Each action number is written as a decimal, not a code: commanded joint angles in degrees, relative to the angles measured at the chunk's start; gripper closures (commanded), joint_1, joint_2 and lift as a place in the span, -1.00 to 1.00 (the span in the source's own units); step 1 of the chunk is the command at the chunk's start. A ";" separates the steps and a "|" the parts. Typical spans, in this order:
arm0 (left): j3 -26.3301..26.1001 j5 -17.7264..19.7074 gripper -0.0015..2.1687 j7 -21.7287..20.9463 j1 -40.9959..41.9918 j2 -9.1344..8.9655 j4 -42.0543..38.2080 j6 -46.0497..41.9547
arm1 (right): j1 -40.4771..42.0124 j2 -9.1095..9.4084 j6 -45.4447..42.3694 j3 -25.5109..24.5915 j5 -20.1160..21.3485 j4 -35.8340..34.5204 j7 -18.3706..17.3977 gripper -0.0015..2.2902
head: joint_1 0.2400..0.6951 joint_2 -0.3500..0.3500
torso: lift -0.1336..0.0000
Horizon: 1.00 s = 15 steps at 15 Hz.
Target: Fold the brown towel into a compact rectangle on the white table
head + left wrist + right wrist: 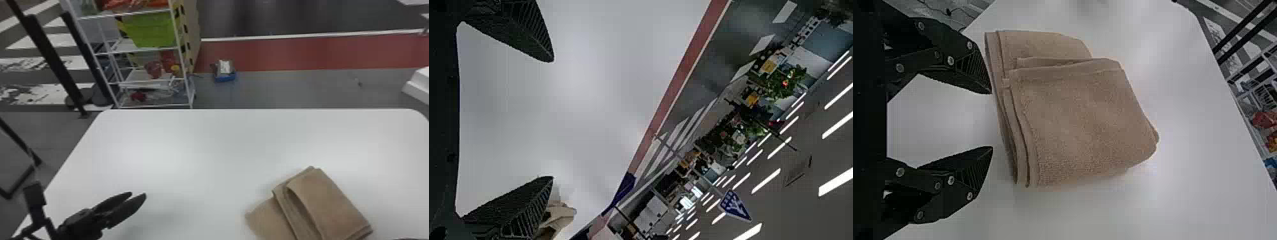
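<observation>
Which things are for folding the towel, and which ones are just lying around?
For the folding:
brown towel, partly folded
white table under it
left end effector, open
right end effector, open by the towel

Just around:
white rack
green bin on the rack
blue container on the floor

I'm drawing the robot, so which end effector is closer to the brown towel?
The right end effector: the brown towel lies just past its open fingertips, while the left end effector hangs far off to the towel's left.
</observation>
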 commanded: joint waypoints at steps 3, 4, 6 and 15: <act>-0.02 -0.02 -0.97 0.00 -0.08 0.00 0.12 -0.02 | -5.03 0.17 0.12 5.59 4.40 6.55 0.19 -0.50 | 1.00 0.22 | -0.85; 0.07 -0.02 -0.97 -0.09 -0.08 0.00 0.20 -0.02 | -7.41 0.78 0.12 7.79 5.63 8.57 0.19 -0.50 | 1.00 0.23 | -0.85; 0.42 0.07 -0.97 -0.09 0.19 0.00 0.20 -0.02 | -12.33 1.58 0.12 10.95 7.48 12.62 0.19 -0.50 | 1.00 0.27 | -0.85; 0.24 0.07 -0.97 -0.18 0.27 0.00 0.38 -0.73 | -37.38 13.00 0.12 17.28 10.11 40.21 0.19 -0.50 | 1.00 0.47 | -0.85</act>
